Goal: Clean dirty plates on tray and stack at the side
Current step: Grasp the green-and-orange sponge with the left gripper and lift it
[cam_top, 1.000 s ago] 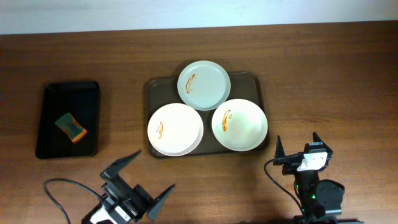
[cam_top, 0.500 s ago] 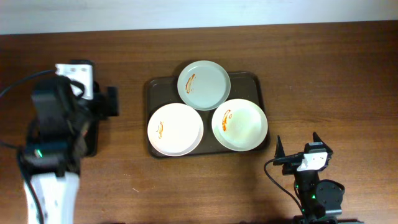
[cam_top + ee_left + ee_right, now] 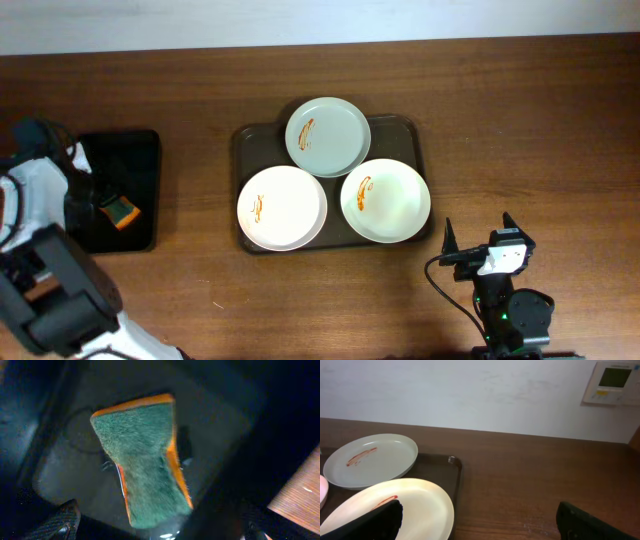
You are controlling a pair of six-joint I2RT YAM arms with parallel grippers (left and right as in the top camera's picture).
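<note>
Left arm [image 3: 30,205] extends along the left edge of the overhead view, its white and black links bent inward at the wrist. Left end effector [image 3: 165,527] points downward, its dark fingertips [image 3: 62,522] set wide apart at the lower corners of the wrist view. Right arm [image 3: 508,312] sits folded at the near right. Right end effector [image 3: 478,230] points away from its base, jaws spread and holding nothing.

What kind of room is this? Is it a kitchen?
Likely a robot lab, not a kitchen: a robot arm at a wooden table, a control panel on a plain white wall, and smeared plates staged on a tray.
</note>
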